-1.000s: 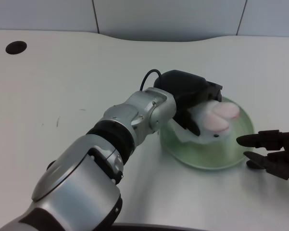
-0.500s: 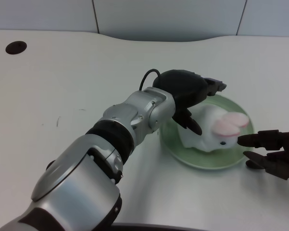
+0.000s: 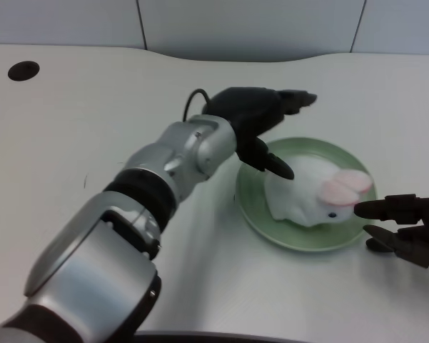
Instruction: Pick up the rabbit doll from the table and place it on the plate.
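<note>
I see the rabbit doll point(image 3: 310, 194) lying on the plate point(image 3: 257, 207); my left hand point(image 3: 260, 121) hovers beside it, fingers spread, holding nothing.

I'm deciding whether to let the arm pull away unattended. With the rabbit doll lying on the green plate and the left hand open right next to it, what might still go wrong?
1. One finger of the left hand hangs close over the rabbit doll; a low withdrawal might snag it and drag it off the green plate.
2. The right hand waits at the plate's right rim, near the doll's head; any twitch there might nudge the plate or the doll.
</note>
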Tool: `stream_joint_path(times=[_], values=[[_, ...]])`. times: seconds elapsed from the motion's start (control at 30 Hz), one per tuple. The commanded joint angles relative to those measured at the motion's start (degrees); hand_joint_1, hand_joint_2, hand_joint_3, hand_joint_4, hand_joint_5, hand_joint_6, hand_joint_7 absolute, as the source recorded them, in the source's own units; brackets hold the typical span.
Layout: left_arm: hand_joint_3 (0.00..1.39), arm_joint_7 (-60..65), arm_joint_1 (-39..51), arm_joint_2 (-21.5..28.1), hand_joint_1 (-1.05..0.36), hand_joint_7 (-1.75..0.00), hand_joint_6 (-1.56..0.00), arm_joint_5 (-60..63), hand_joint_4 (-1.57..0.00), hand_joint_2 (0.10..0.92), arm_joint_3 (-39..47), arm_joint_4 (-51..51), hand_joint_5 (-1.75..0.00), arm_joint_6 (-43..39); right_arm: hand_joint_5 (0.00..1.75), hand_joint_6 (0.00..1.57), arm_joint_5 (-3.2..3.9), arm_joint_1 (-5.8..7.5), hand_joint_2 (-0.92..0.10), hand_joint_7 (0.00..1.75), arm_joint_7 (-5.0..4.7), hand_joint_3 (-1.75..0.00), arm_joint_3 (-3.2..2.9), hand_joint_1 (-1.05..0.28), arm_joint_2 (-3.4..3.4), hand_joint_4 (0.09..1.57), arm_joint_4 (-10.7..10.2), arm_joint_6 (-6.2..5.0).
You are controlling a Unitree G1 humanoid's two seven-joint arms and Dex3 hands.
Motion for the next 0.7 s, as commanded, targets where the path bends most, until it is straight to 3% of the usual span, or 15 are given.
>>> stream_joint_path(times=[0.03,0.17,0.3,0.33,0.43,0.5,0.63,0.7], values=[[0.05,-1.1,1.3,4.3,-0.76,-0.03,-0.22,-2.1,-0.21,0.920,2.2,-1.1,-0.09,-1.9,0.00,0.87,0.75,-0.20,-0.92,0.00,0.02,-0.25,-0.74,-0.41,-0.89,1.05,1.7,-1.51],[0.04,0.1,3.4,7.4,-0.73,-0.03,-0.24,-2.6,-0.24,0.921,3.1,-2.0,-0.11,-4.1,0.01,0.86,0.66,-0.55,-0.92,0.00,-0.30,-0.25,-0.81,-0.41,-0.76,1.06,2.9,-2.86],[0.04,-0.2,5.9,10.5,-0.69,-0.04,-0.26,-3.6,-0.24,0.921,4.4,-3.6,-0.12,-5.9,0.00,0.86,0.59,-0.96,-0.92,0.00,-0.77,-0.25,-0.87,-0.42,-0.56,1.04,3.7,-3.15],[0.04,-0.5,6.9,11.8,-0.69,-0.04,-0.26,-4.3,-0.24,0.921,5.1,-4.1,-0.12,-7.0,0.00,0.86,0.90,-1.00,-0.92,0.00,-0.97,-0.25,-1.14,-0.42,-0.37,1.04,3.7,-3.10],[0.04,-2.3,9.8,15.4,-0.65,-0.03,-0.27,-6.2,-0.24,0.921,7.0,-5.6,-0.12,-9.3,0.01,0.88,2.37,-0.93,-0.92,0.01,-1.44,-0.23,-2.32,-0.42,0.22,1.05,4.0,-3.34],[0.05,-2.9,10.4,16.0,-0.64,-0.03,-0.27,-6.5,-0.24,0.921,7.3,-6.2,-0.12,-9.6,0.01,0.88,2.86,-0.91,-0.92,0.01,-1.48,-0.22,-2.54,-0.41,0.27,1.05,4.1,-3.48],[0.04,-4.5,14.1,20.0,-0.61,-0.02,-0.27,-8.4,-0.24,0.921,9.0,-9.3,-0.12,-11.3,0.02,0.89,6.54,-0.23,-0.92,0.01,-0.78,-0.20,-4.90,-0.40,1.07,1.07,5.0,-5.70],[0.02,-5.4,15.6,21.2,-0.59,-0.03,-0.29,-9.5,-0.26,0.906,10.0,-10.7,-0.13,-12.2,0.02,0.89,7.79,0.50,-0.92,0.01,-0.59,-0.19,-5.68,-0.39,1.11,1.07,5.0,-6.72]])
